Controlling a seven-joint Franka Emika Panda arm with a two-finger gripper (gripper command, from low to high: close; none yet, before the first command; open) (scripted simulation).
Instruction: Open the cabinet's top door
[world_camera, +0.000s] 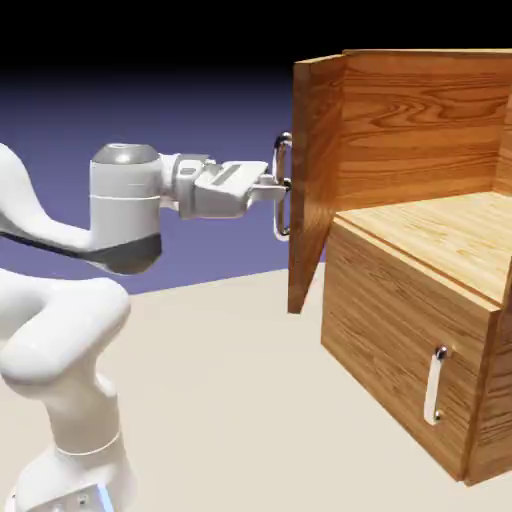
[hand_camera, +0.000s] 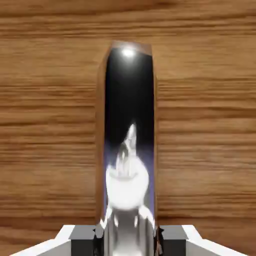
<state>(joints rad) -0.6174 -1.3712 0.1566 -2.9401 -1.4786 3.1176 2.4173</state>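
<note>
Fingers (hand_camera: 86, 234) pinch the handle (hand_camera: 129, 125) between them, nearly closed, and could slide along its smooth bar if the pull strays from the door's (world_camera: 315, 180) arc.

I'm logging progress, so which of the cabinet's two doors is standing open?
The top door, with the tool at its handle; the lower one is shut.
</note>
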